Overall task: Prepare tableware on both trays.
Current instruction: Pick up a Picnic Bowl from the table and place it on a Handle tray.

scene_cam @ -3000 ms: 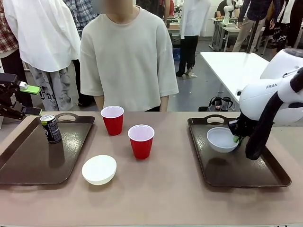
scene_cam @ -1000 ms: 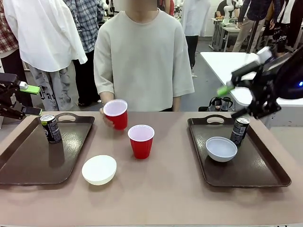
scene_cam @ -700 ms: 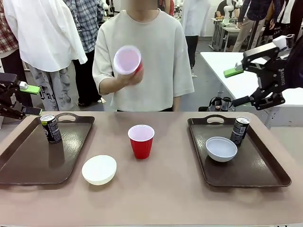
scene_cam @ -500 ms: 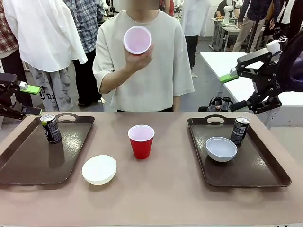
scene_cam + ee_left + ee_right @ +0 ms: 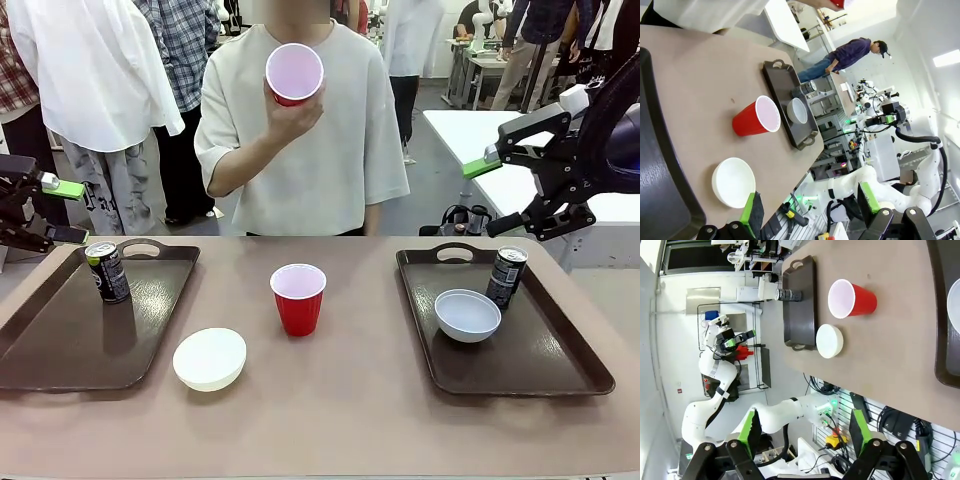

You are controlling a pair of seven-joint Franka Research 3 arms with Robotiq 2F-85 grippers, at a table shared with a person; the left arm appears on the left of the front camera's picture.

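Red cup (image 5: 298,298), white inside, upright on the table (image 5: 350,410) between the trays. Second red cup (image 5: 295,73) held high in the person's hand (image 5: 290,115), tipped, mouth toward the camera. Dark can (image 5: 107,271), silver top, upright at the far end of the left tray (image 5: 60,345). Other can (image 5: 506,276) upright on the right tray (image 5: 520,368), just beside a shallow white bowl (image 5: 468,315). Second white bowl (image 5: 209,358) on the table, just beside the left tray.
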